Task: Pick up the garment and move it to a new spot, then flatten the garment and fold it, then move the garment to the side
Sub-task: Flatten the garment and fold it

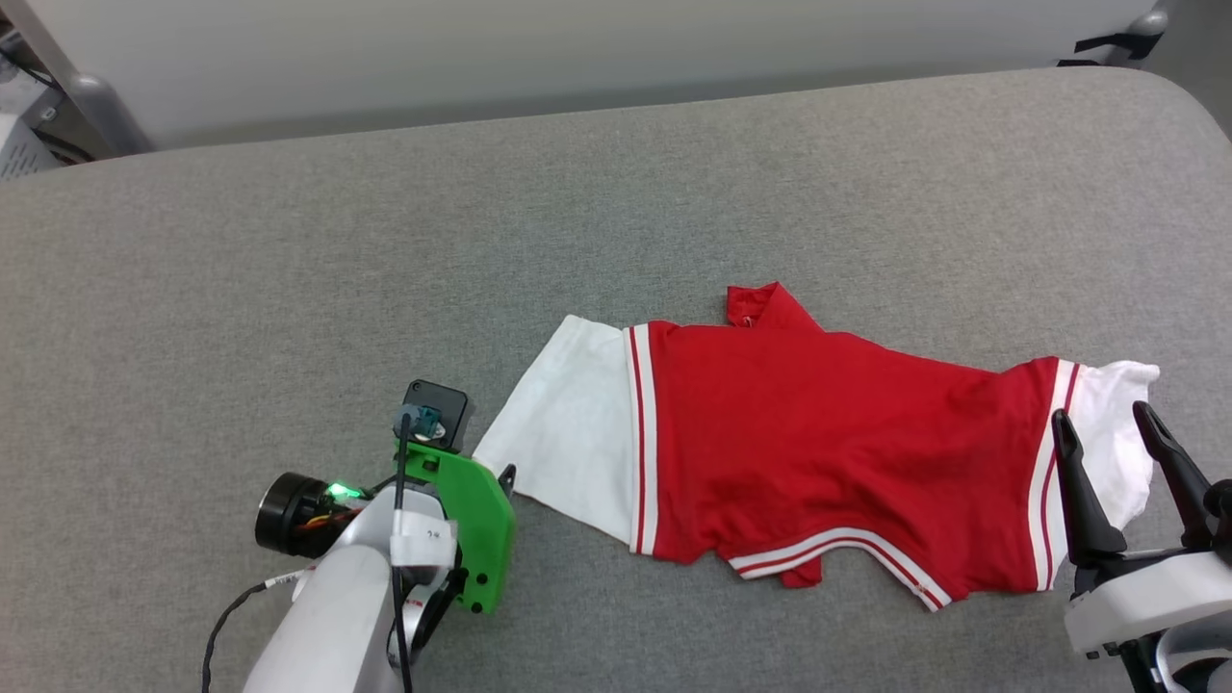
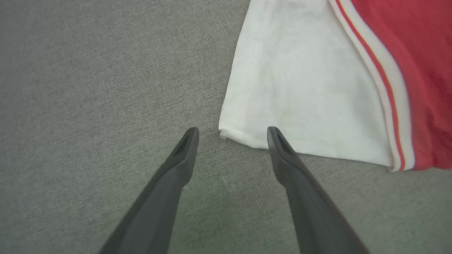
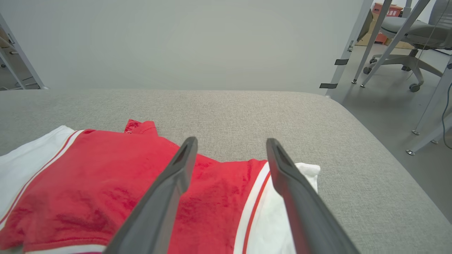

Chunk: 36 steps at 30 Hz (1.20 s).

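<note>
The garment (image 1: 828, 433) lies plain red side up on the grey pad (image 1: 289, 289), one white sleeve corner between the left gripper's (image 2: 233, 132) spread, empty fingers, half-hidden overhead by a green mount (image 1: 472, 520), the other sleeve beneath the right gripper's (image 1: 1100, 416) parted, empty fingers.

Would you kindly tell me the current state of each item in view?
garment: lying rumpled on the grey surface, sleeves spread sideways, not held.
left end effector: open, tips straddling the corner of one white sleeve.
right end effector: open, over the other white sleeve.
</note>
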Motion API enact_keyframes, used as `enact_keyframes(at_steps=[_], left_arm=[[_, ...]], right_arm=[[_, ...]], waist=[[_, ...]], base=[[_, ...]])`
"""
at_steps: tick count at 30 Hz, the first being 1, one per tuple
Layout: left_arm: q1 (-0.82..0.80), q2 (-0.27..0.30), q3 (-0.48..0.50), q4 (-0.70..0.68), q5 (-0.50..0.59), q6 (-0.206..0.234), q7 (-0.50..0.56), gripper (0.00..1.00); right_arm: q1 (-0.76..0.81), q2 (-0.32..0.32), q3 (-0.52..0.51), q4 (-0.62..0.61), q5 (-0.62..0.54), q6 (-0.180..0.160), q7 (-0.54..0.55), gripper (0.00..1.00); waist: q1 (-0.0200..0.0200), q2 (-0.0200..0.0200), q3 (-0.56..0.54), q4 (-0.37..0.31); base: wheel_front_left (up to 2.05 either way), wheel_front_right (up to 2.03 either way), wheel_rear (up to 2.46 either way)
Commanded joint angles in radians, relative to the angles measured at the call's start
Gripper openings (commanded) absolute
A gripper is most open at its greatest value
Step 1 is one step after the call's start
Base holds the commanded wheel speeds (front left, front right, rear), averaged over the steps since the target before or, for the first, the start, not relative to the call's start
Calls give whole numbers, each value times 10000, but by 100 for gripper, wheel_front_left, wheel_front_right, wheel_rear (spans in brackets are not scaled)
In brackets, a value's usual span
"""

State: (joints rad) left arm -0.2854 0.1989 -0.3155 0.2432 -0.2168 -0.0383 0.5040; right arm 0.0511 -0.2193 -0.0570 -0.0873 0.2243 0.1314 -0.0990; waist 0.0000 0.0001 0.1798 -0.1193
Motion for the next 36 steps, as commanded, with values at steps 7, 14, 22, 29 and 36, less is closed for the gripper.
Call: enact_keyframes(at_steps=[7, 14, 22, 29, 36], left_arm=[[-403, 190, 18, 540, 107, 122, -14, 100], [-332, 162, -210, 1081, -117, -138, 327, 0], [-141, 88, 120, 719, -463, 194, -34, 0], [478, 181, 915, -158, -809, 867, -836, 0], [1440, 582, 1573, -1378, -1235, 1115, -943, 0]], right_arm=[[-186, -48, 243, 173, 82, -7, -235, 100], [-299, -63, 402, 113, 145, -7, -218, 100], [-253, -263, 343, 86, 131, -7, -54, 100], [2, -436, 584, 291, 353, -7, 661, 100], [275, -691, 647, 456, 525, -7, 2051, 100]], waist=[[0, -1, 513, -387], [0, -1, 603, -436], [0, -1, 290, -66], [0, -1, -137, 399], [0, -1, -322, 845]], base=[[0, 0, 0], [0, 0, 0], [0, 0, 0], [0, 0, 0], [0, 0, 0]])
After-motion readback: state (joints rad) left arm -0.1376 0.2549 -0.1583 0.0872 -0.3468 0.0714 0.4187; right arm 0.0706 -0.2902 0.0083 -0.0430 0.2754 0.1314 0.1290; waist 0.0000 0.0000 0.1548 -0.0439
